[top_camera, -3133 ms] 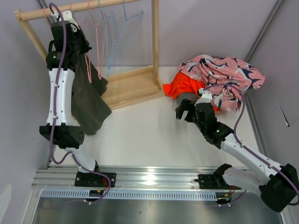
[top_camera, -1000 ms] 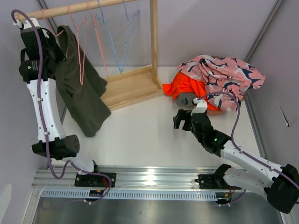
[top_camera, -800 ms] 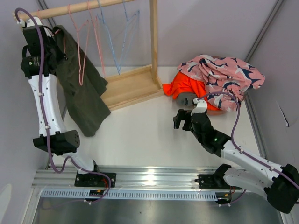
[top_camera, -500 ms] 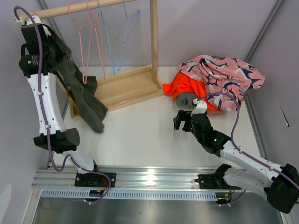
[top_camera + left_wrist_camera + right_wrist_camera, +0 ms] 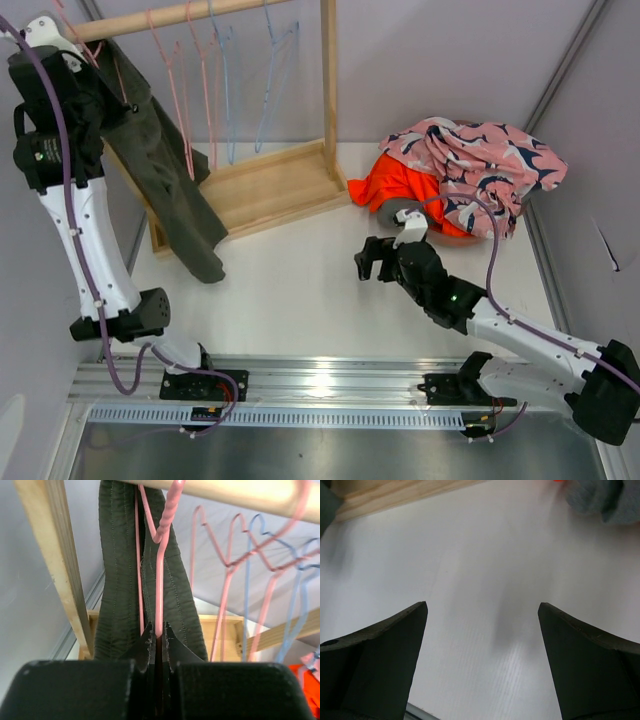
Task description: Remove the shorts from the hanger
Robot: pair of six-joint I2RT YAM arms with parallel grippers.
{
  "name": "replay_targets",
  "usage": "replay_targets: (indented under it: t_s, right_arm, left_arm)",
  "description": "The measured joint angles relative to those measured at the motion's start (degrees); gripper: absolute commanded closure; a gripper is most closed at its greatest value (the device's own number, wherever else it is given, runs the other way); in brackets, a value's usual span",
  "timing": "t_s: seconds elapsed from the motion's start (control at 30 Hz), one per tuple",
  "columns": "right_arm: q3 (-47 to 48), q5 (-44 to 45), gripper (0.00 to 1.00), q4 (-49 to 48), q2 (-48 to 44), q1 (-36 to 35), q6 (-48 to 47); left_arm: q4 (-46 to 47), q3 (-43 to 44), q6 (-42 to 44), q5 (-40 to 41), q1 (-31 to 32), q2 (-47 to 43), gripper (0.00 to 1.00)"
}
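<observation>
The dark olive green fabric shorts (image 5: 165, 180) hang lengthwise down from the left end of the wooden rail (image 5: 220, 10), on a pink wire hanger (image 5: 159, 575). The left end effector (image 5: 156, 650) is closed on the hanger's wire just below this rail. The right end effector (image 5: 481, 609) is open and well apart from it.
</observation>
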State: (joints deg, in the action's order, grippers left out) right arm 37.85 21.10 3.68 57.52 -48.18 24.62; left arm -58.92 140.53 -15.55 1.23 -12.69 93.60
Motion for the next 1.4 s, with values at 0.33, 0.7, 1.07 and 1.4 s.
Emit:
replay_targets:
  t_s: [0.33, 0.7, 1.07, 1.4]
  right_arm:
    - [25.2, -1.5, 0.01, -4.1, 15.8, -16.0, -6.3]
    - [73.1, -5.0, 0.01, -3.4, 47.9, -28.2, -13.1]
    - [80.8, -4.7, 0.07, -3.0, 60.3, -28.2, -12.6]
    - [73.8, 0.0, 1.0, -9.9, 61.4, -27.9, -13.9]
  left_arm:
    - [3.5, -13.5, -2.6, -6.3, 0.2, -14.4, 1.0]
    - [4.8, -22.7, -3.1, -9.0, 1.6, -17.0, 1.0]
    - [6.3, -25.0, -4.0, -11.5, 1.8, -19.7, 1.0]
    - [5.7, -25.4, -4.0, -13.0, 1.9, -22.3, 1.0]
